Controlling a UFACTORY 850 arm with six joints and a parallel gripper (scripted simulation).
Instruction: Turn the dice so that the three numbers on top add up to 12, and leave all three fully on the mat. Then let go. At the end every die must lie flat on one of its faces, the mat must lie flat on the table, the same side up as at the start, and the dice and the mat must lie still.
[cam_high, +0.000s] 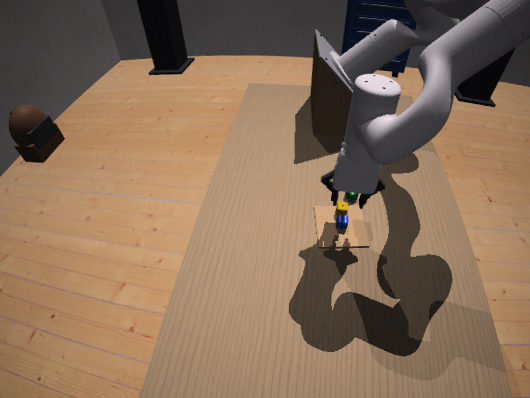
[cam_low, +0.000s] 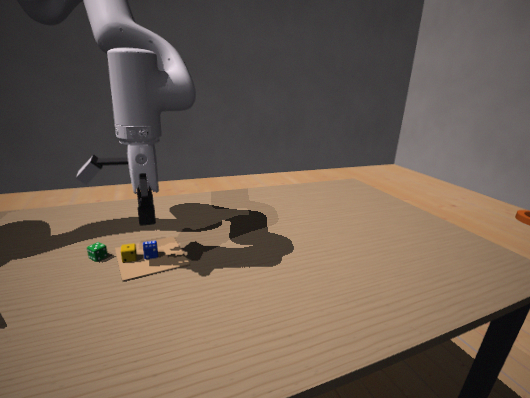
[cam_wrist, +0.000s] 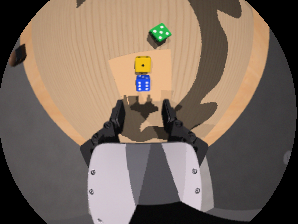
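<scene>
A small tan mat (cam_low: 150, 261) lies flat on the table; it also shows in the top view (cam_high: 342, 228) and in the wrist view (cam_wrist: 140, 99). A blue die (cam_low: 150, 249) (cam_high: 341, 220) (cam_wrist: 143, 83) and a yellow die (cam_low: 128, 252) (cam_high: 342, 207) (cam_wrist: 143, 64) sit side by side on the mat. A green die (cam_low: 97, 251) (cam_wrist: 160, 34) (cam_high: 351, 196) rests on the table just off the mat's edge. My gripper (cam_low: 146, 212) (cam_wrist: 143, 106) is open and empty, raised above the mat, apart from the dice.
A dark upright panel (cam_high: 327, 92) stands at the back of the table behind the arm. An orange object (cam_low: 524, 216) shows at the far right table edge. A brown rounded object (cam_high: 31, 131) sits on the floor at the left.
</scene>
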